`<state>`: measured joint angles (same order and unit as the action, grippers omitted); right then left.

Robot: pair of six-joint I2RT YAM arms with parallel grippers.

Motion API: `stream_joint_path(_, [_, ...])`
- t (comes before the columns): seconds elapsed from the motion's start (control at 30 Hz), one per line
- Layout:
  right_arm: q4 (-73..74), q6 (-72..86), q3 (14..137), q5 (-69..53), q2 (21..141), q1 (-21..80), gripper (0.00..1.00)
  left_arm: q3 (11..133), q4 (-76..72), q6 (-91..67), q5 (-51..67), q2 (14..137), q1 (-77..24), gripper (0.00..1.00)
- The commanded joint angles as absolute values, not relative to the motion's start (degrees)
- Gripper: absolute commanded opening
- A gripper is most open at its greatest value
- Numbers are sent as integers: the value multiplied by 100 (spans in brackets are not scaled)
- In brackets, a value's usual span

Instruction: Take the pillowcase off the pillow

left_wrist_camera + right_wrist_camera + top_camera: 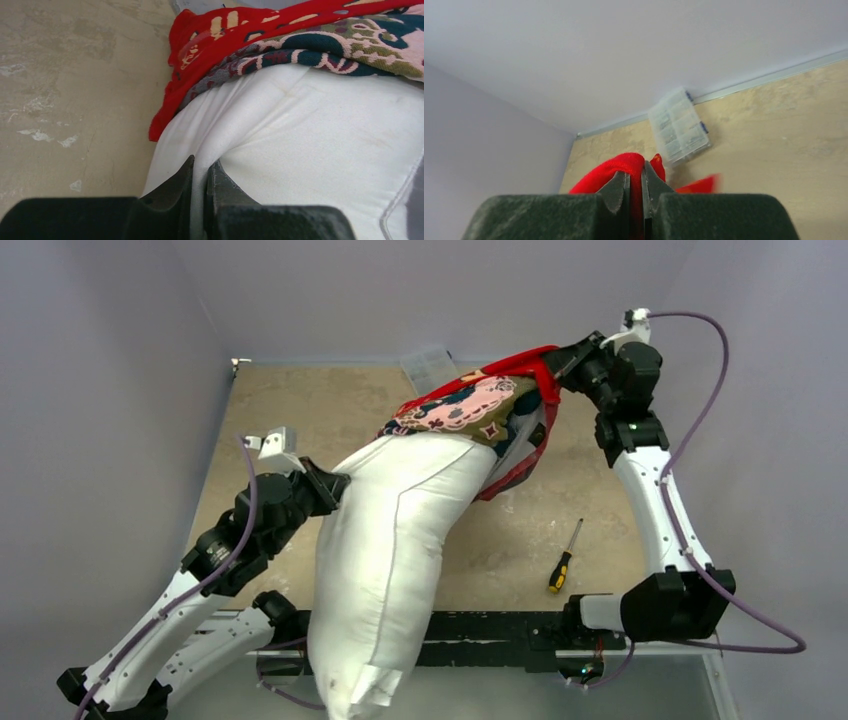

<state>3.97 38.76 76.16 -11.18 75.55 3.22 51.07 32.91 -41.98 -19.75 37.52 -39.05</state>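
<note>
Left gripper [201,172] pinches a fold of the pillow [385,540]. Right gripper [635,180] clamps the pillowcase [465,405], bunched over the pillow's far end.

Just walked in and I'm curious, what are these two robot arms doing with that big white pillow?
They are stripping the cover off it. The left gripper pinches a fold of the white pillow, while the right gripper, clamped on the red pillowcase, holds it raised at the far right. The case covers only the pillow's far end.
</note>
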Motion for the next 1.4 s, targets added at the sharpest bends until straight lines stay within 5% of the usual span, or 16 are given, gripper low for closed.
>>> stream_joint_path(0.0, [-918, 3993, 7969, 730, 7067, -1269, 0, 5225, 4992, -4032, -4229, 3281, -3689, 0])
stream_joint_path(0.63, [-773, 4997, 7919, 782, 6525, -2829, 0, 5374, 5538, -4554, -5568, 3103, -3691, 0])
stream_joint_path(0.83, [-1468, 4172, 7903, -840, 6848, -2816, 0, 5369, 5078, -4399, -5524, 3293, -3683, 0])
stream_joint_path(0.97, [-1465, 3735, 8005, -1758, 7317, -2739, 0, 5507, 4493, -4090, -5351, 3767, -3684, 0])
stream_joint_path(1.37, [-1408, 3137, 7943, -1914, 7902, -2099, 0, 7448, 2994, -2624, -5023, 5977, -3267, 0])
